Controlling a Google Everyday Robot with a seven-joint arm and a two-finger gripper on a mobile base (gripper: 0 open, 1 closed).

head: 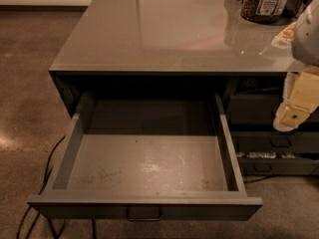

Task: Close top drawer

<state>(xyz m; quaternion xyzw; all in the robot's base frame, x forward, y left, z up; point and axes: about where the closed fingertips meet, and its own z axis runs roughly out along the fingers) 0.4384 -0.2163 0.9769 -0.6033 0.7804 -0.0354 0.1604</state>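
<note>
Camera view shows the top drawer (149,166) pulled far out in the lower middle, its front along the bottom edge, well down-left of the gripper (291,114) at the right edge, whose state I cannot tell; closing means pushing toward the upper frame.

One top drawer (149,163), one jar (264,1), one pincer (290,116) right.

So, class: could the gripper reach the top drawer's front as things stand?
Probably yes. The gripper hangs to the right of the top drawer, apart from it, and nothing stands between them; the drawer's front juts out over the floor.
</note>
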